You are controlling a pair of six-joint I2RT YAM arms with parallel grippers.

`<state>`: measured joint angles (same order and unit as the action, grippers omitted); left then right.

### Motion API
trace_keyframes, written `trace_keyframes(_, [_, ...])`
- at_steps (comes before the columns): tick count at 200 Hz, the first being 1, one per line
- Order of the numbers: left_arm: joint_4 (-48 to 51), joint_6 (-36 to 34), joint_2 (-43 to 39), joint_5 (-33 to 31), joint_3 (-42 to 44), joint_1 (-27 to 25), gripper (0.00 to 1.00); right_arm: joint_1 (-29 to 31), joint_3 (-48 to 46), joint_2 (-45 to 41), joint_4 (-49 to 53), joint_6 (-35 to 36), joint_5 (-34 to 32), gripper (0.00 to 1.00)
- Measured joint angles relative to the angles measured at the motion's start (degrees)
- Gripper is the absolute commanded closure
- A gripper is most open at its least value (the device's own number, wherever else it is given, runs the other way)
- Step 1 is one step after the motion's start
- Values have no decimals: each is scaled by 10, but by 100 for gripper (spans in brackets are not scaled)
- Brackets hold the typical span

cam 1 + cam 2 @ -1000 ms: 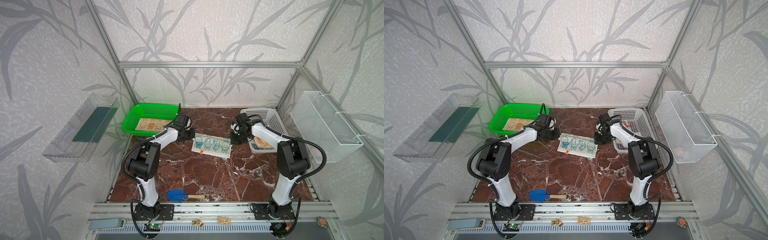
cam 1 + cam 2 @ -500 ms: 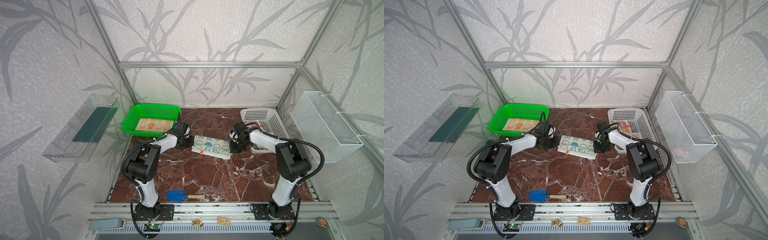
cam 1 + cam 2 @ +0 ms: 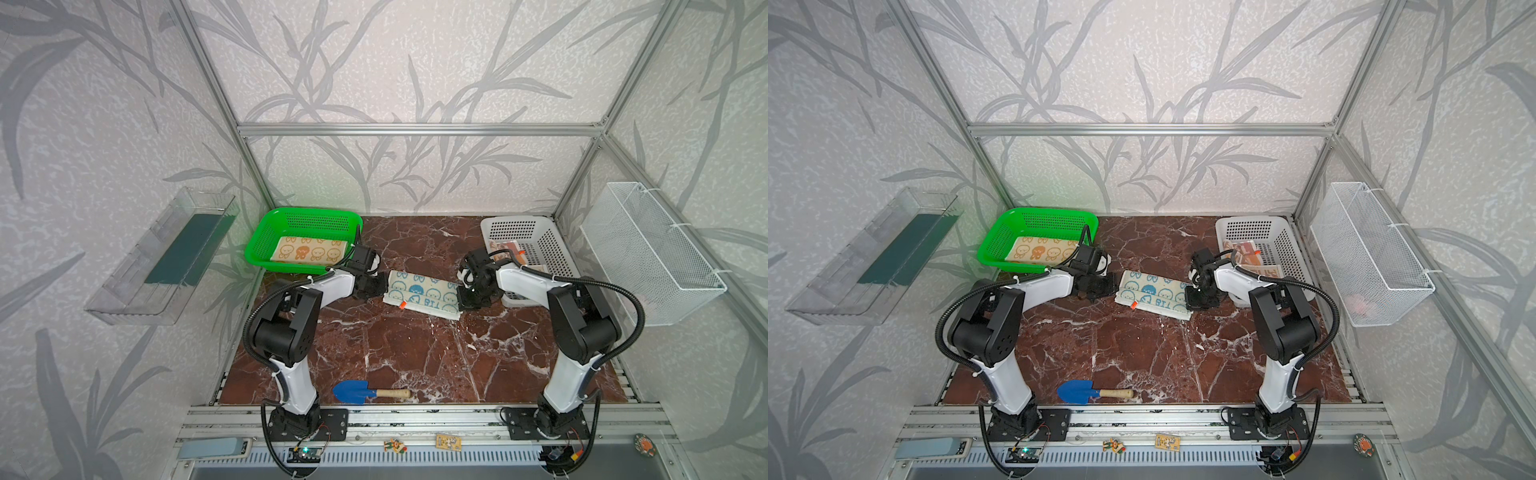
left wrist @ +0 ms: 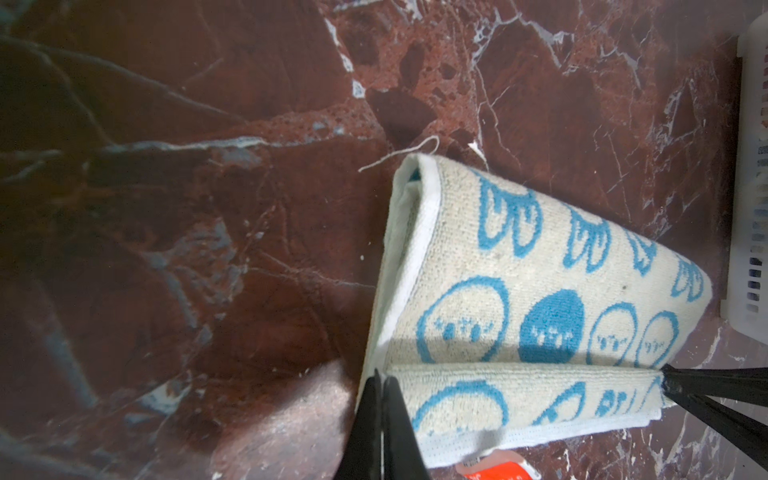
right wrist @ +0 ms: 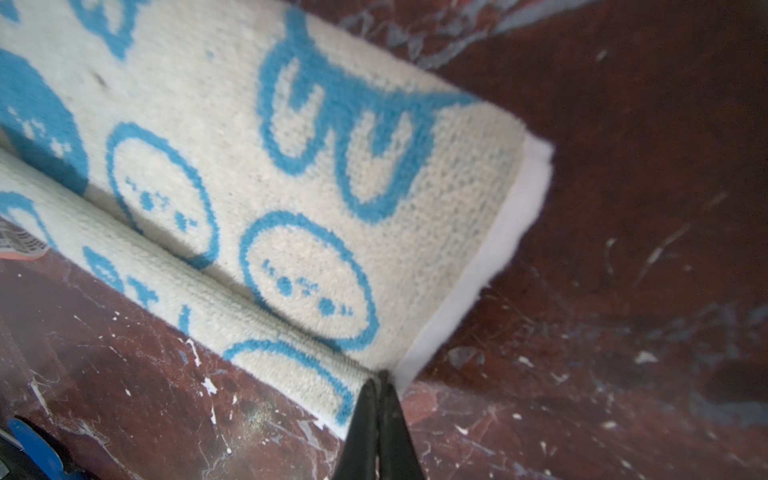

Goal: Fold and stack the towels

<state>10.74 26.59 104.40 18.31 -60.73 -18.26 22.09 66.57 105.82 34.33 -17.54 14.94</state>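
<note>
The cream towel with blue bunny faces (image 3: 419, 291) (image 3: 1154, 293) lies mid-table, folded over itself. Its upper layer ends just short of the front edge (image 4: 519, 291) (image 5: 291, 166). My left gripper (image 3: 381, 286) (image 4: 381, 376) is shut on the upper layer's left corner. At the right corner my right gripper (image 3: 461, 301) (image 5: 380, 374) is shut on that same layer. The orange-bunny towel (image 3: 307, 251) (image 3: 1042, 251) lies flat in the green basket (image 3: 257, 237). An orange-striped towel (image 3: 505, 249) sits in the white basket (image 3: 552, 245), partly hidden by my right arm.
A blue toy shovel (image 3: 361, 392) lies near the table's front edge. A wire basket (image 3: 648, 253) hangs on the right wall and a clear tray (image 3: 166, 257) on the left wall. An orange tag (image 3: 402, 305) sticks out of the towel's front edge.
Both grippers have drawn the blue-bunny towel's far edge forward and down, folding it over the front part. The towel now shows as a narrower band.
</note>
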Motion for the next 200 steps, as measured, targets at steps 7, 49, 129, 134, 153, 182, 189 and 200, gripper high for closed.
trace_keyframes(7, [0,0,0,0,2,0,100,0,-1,0,-1,0,0,100])
trace_keyframes(49, [-6,0,4,0,10,0,100,0,-1,8,-5,0,1,100])
trace_keyframes(129, [-6,-5,-1,10,12,-8,41,0,-4,3,-6,-1,6,64])
trace_keyframes(134, [-4,-4,-3,10,12,-9,27,0,-5,0,-6,-3,7,60])
trace_keyframes(153, [7,-6,-23,6,11,-21,1,0,-13,-24,-4,-2,18,38])
trace_keyframes(182, [26,0,-65,0,-12,-40,1,3,-14,-93,-11,-10,49,14])
trace_keyframes(189, [25,3,-74,2,-19,-43,1,3,-14,-109,-16,-14,58,9])
trace_keyframes(200, [18,16,-86,10,-28,-46,1,4,-15,-126,-30,-24,76,4])
